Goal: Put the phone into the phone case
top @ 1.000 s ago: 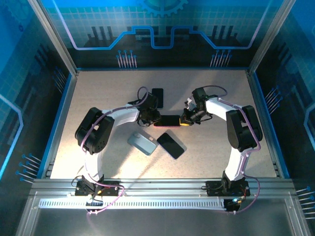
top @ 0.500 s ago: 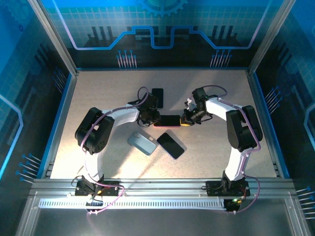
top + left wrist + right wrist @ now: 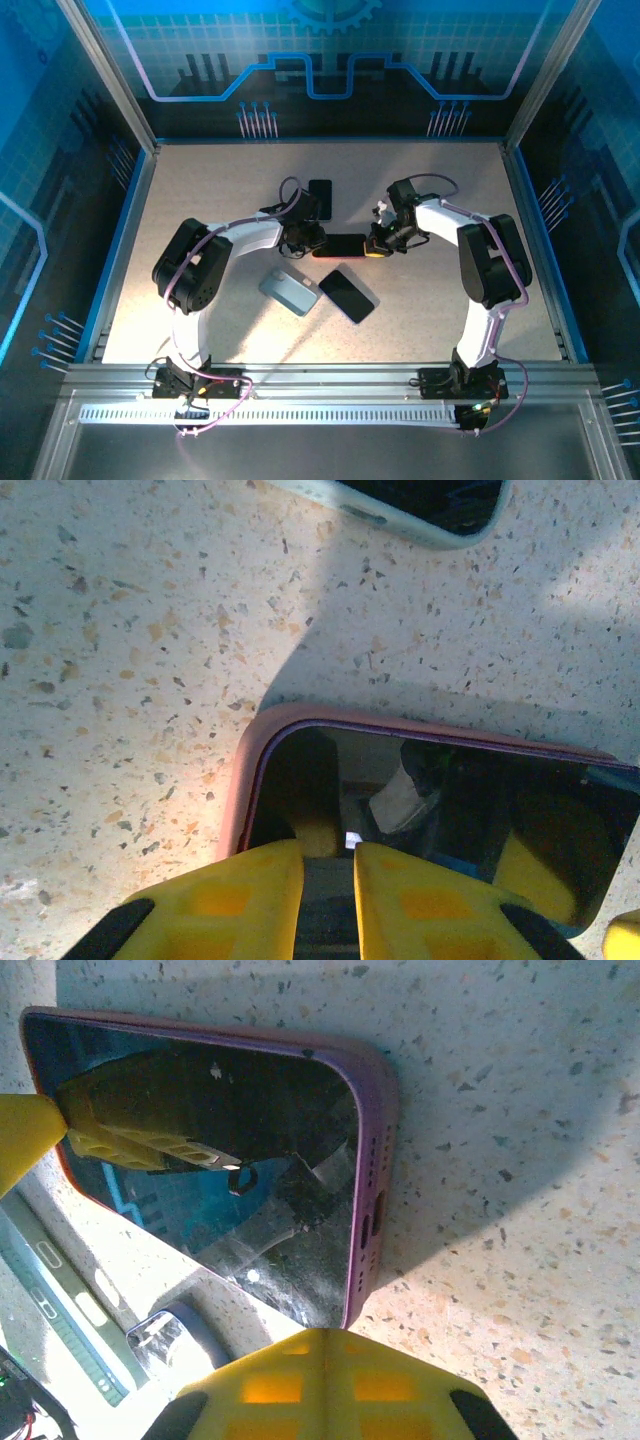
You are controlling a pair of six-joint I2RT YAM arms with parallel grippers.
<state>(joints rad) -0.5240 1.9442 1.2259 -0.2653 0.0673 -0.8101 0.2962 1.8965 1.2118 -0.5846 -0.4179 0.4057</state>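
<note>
The phone [image 3: 340, 245] lies flat mid-table, its dark screen [image 3: 450, 820] up and seated in a pink phone case whose rim [image 3: 245, 780] wraps its edges. From the right wrist the same screen [image 3: 200, 1140] and the case's purple-pink end [image 3: 375, 1150] with its port holes show. My left gripper [image 3: 308, 240] is at the phone's left end, its yellow fingertips [image 3: 330, 848] resting on the screen with a narrow gap between them. My right gripper [image 3: 378, 245] is at the right end, shut, its tip [image 3: 325, 1332] touching the case's corner.
A light blue case [image 3: 289, 292] and a black phone [image 3: 347, 295] lie just nearer than the held phone. Another dark phone [image 3: 320, 193] lies farther back. A pale-rimmed phone [image 3: 420, 505] shows at the top of the left wrist view. Walls ring the table [image 3: 200, 200].
</note>
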